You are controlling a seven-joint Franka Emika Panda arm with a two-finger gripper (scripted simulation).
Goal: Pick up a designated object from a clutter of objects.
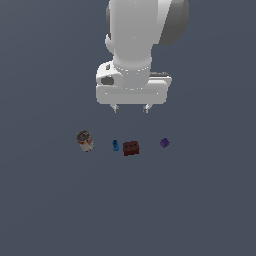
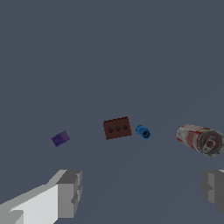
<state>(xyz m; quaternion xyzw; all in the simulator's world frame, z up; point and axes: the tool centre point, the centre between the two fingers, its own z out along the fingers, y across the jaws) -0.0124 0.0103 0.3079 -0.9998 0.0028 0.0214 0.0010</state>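
Flat grey-blue ground (image 1: pixel 45 210) fills both views, unmarked and evenly lit. Four small items lie on it in a loose row. From the exterior view's left to its right these are: a can (image 1: pixel 85 141) with a grey-and-red label, standing upright; a blue peg (image 1: pixel 115 145); a dark red brick (image 1: pixel 131 148) with three studs; and a purple block (image 1: pixel 164 143).

The peg sits just beside the brick without touching it. The can lies apart from the peg on the far side. The purple block, the item to be picked, rests alone at the row's end on the exterior view's right, clear of the brick and noticeably smaller than it.

A white robot arm (image 1: pixel 135 45) hangs over the row from the far side. Its claw (image 1: pixel 131 107) points downward, well above the ground, roughly over the brick. The two fingers (image 2: pixel 70 192) stand wide apart and hold nothing. In the wrist view the purple block (image 2: pixel 60 138) shows nearer one finger, and the can (image 2: pixel 200 139) nearer the other.
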